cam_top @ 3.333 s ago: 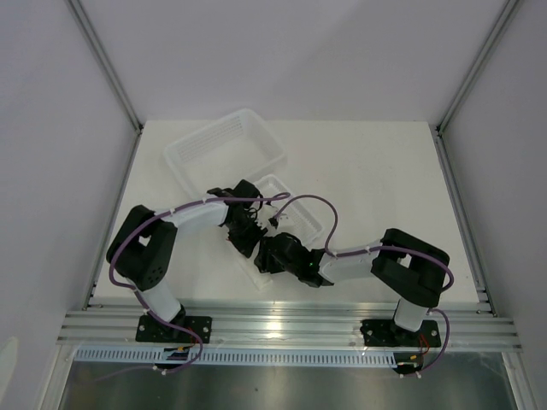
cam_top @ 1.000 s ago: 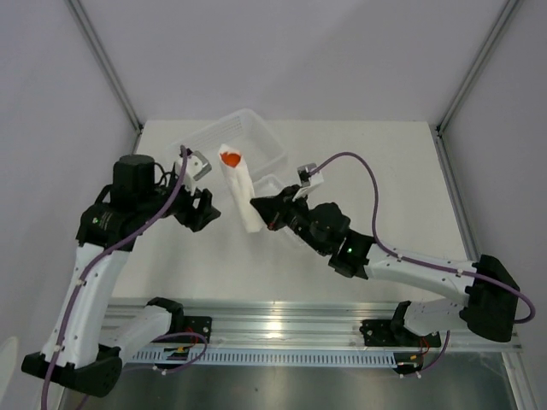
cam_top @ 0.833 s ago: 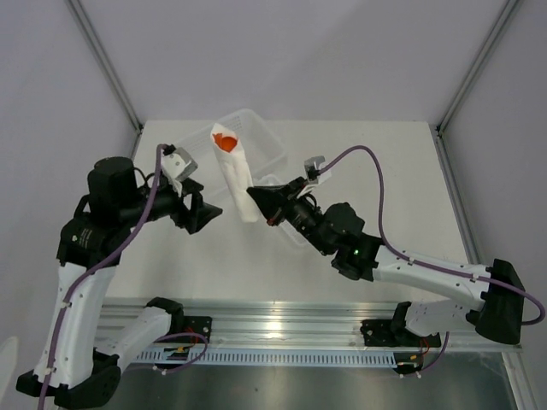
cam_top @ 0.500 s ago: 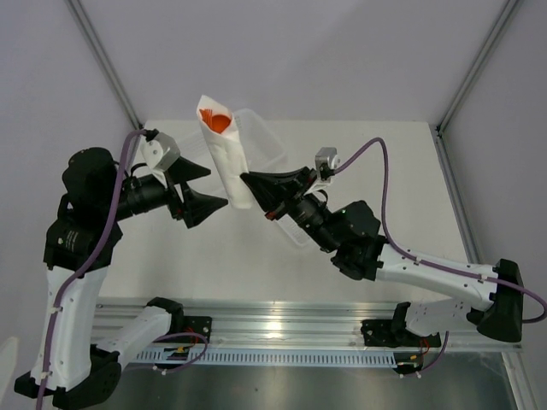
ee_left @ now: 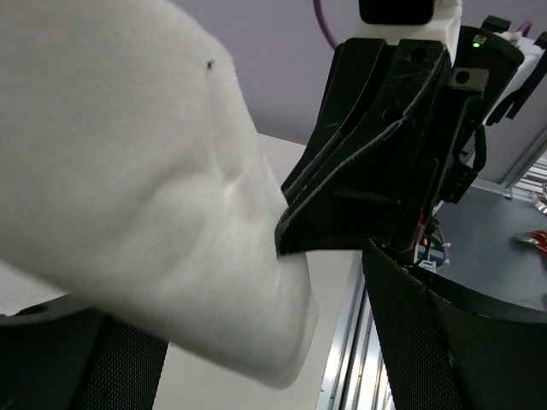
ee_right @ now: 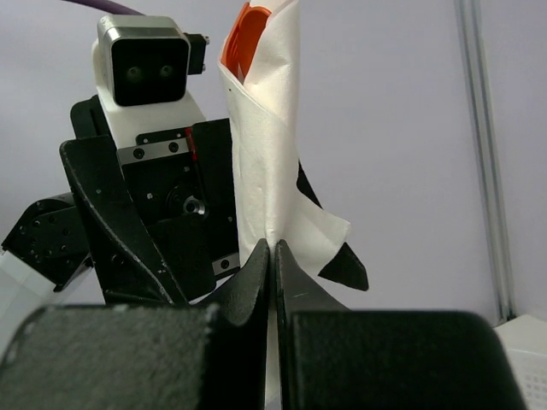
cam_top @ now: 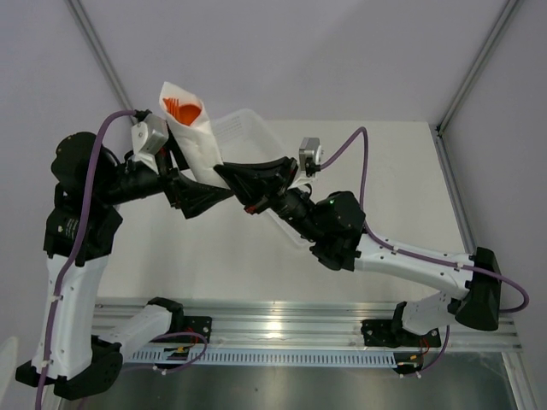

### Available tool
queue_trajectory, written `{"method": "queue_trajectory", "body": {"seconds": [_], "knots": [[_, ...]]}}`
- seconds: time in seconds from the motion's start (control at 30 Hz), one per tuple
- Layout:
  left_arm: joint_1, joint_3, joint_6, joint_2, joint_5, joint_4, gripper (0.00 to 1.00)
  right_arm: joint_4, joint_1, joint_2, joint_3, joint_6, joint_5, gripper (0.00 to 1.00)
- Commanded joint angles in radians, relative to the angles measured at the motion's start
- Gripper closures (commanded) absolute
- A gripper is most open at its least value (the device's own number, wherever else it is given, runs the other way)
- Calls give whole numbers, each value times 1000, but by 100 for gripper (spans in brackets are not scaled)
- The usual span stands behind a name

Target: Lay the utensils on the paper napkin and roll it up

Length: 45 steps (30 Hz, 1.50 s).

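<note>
Black fingers of the left tool (cam_top: 212, 178) stand spread wide, high above the desk (cam_top: 385, 171), with nothing gripped. Between them runs the paper napkin (cam_top: 195, 137), rolled into a white tube that leans up and to the left. In the left wrist view its blunt lower end fills the gap between the two mesh-faced pads, though whether it brushes either pad cannot be told. At the tube's open upper end the orange utensils (cam_top: 181, 109) peek out, a rounded orange edge showing just inside the paper. To the right, the right tool (cam_top: 224, 172) reaches in from the other side with its fingers pressed together on the napkin's lower part. The right wrist view shows the two tips meeting on a fold of the paper, the roll standing upright above them and a loose flap hanging off to the right. The two tools face each other closely across the roll. Behind and below it, on the desk, sits a translucent white basket (cam_top: 252, 137).
</note>
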Motion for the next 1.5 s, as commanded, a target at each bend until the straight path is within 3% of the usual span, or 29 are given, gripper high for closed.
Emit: {"method": "queue_trajectory", "body": {"seconds": [0.0, 0.13, 0.3, 0.47, 0.57, 0.8, 0.9, 1.1, 1.27, 1.47], "knots": [[-10, 32, -49, 15, 75, 57, 14, 91, 9, 22, 72, -16, -52, 100], [-12, 12, -49, 17, 83, 62, 19, 102, 9, 42, 92, -17, -61, 100], [-12, 18, 9, 6, 64, 17, 39, 97, 9, 29, 81, -22, -53, 100], [-12, 23, 29, 4, 75, -7, 41, 97, 9, 13, 73, -31, -44, 100], [-12, 26, 37, 4, 78, -20, 40, 97, 9, 7, 73, -40, -41, 100], [-10, 36, 106, 0, 46, -73, 25, 77, 9, -10, 89, -51, -61, 100], [-8, 52, 122, 6, 32, -80, 23, 68, 9, -13, 89, -37, -75, 100], [-7, 105, 145, 15, 83, -104, 18, 51, -26, -34, 103, 32, -217, 100], [-7, 69, 54, 6, 146, -24, 21, 53, -29, -22, 141, 40, -285, 100], [-7, 72, 51, -8, 136, -15, 24, 45, -10, -20, 155, 35, -287, 100]]}}
